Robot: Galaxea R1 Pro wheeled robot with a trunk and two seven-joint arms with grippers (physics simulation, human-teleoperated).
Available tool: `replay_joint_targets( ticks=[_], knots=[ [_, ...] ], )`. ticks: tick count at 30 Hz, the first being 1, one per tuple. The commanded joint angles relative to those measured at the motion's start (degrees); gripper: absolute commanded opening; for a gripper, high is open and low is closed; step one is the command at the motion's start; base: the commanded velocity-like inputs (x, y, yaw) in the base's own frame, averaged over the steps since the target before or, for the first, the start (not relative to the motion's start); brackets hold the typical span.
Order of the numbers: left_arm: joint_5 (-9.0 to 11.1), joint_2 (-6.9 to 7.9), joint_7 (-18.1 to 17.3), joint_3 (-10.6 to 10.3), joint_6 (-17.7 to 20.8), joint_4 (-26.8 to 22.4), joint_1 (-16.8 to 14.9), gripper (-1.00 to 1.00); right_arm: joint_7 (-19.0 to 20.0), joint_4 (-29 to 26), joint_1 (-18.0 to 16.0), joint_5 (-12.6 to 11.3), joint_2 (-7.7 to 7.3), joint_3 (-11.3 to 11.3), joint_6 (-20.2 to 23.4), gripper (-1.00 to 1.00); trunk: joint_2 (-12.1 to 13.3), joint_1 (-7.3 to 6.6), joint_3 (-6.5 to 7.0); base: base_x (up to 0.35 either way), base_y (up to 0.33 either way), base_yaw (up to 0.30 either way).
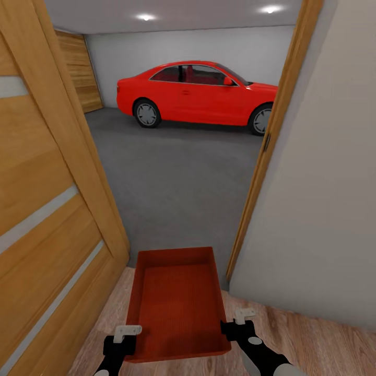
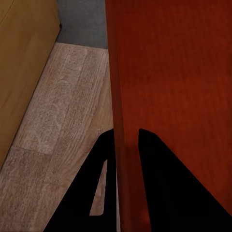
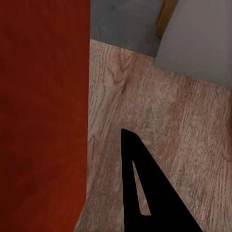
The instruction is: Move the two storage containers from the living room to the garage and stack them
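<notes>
Gripping from both sides, the robot carries one orange-red storage container (image 1: pixel 176 305) at a doorway, its far end reaching toward the garage. In the left wrist view, the left gripper (image 2: pixel 126 145) has its two dark fingers (image 2: pixel 159 183) closed on the container's left wall, one finger on each face of the thin red rim, so that hand is clamped on the tub. In the right wrist view, one dark finger (image 3: pixel 145 188) of the right gripper (image 1: pixel 236 328) lies just beside the container's right wall, with wood floor showing next to it; its partner finger is out of view, so whether this hand is clamped or merely resting alongside cannot be told. From the head camera, both wrists sit at the near corners of the tub, which is held level, open side up, its ribbed inside empty. Beyond it, the light wood-plank floor (image 1: pixel 313 334) ends at the threshold, with an open wooden door (image 1: pixel 47 198) on the left and a pale wall (image 1: pixel 324 183) on the right. Past the threshold lies the dark-grey concrete floor (image 1: pixel 177 177) of the garage, with a red car (image 1: pixel 198 94) parked near the far wall. By the look of it, the task is partway: this container has yet to be set down in the garage, and the second tub is yet to be stacked with it.
</notes>
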Motion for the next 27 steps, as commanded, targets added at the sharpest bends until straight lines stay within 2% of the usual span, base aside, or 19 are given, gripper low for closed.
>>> replay_joint_targets(
  ticks=[1,27],
  knots=[
    [-1.1,-0.01,0.7,0.7,-0.1,-0.1,-0.1,-1.0,-0.7,0.1,0.0,0.1,-0.27,-0.3,-0.2,-1.0,0.0,-0.01,-0.04,0.0,0.0,-0.001],
    [-1.1,-0.01,0.7,0.7,-0.1,-0.1,-0.1,-1.0,-0.7,0.1,0.0,0.1,-0.27,-0.3,-0.2,-1.0,0.0,-0.01,-0.04,0.002,0.0,0.0]
  ],
)
